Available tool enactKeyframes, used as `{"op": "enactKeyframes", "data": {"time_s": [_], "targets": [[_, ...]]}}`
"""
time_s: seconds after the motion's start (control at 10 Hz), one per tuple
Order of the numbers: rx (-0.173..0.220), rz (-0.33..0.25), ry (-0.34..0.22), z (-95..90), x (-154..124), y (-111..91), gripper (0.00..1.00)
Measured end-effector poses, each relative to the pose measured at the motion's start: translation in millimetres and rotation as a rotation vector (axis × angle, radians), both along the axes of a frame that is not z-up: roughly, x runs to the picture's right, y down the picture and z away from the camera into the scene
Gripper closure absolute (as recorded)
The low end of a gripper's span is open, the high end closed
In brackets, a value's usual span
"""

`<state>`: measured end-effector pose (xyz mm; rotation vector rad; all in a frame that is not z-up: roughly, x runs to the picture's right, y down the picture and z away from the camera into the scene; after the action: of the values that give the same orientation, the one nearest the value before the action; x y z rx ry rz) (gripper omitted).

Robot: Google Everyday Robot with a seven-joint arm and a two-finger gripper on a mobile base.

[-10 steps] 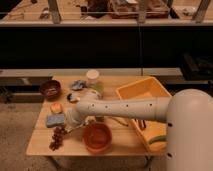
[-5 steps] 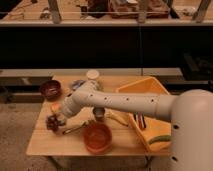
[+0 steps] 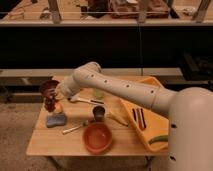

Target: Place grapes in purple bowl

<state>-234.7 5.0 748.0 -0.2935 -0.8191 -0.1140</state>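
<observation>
One claw [image 3: 52, 100] is all you have to watch, at the left end of the pale wooden table [image 3: 60, 142], where the white arm [image 3: 120, 90] reaches across from the right. You find it closed on the small bumpy cluster of dark reddish-purple grapes [image 3: 49, 105], which shows as a dark lump right at its tip. Just behind the grapes, and seemingly touching them from your view, stands the small round dark maroon-purple bowl [image 3: 48, 87], near the table's far left corner; the grapes are beside its near rim, not inside it. Just right of the cluster you see a small orange object [image 3: 59, 107], too blurred to name. Nearer the front lies a blue rectangular sponge [image 3: 56, 120], and to its right a pale spoon [image 3: 75, 128]. Toward the middle stands a dark cup [image 3: 99, 112], with the larger orange-red bowl [image 3: 97, 138] in front of it at the near edge. Over on the right, you have a big yellow tray [image 3: 150, 85], well apart from the claw.
</observation>
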Motion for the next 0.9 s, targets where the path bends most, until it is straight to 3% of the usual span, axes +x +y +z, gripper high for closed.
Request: {"op": "enactKeyframes", "data": {"time_s": [0.1,0.3,0.6,0.9], "targets": [[0.02,0.031,0.004,7.0,16,-15,0.98],[0.049,0.066,-0.02,12.5,30,-25,0.98],[0.084,0.092,-0.06,9.8,17,-37,0.98],[0.149,0.143,-0.081,9.9,13,-65,0.98]]}}
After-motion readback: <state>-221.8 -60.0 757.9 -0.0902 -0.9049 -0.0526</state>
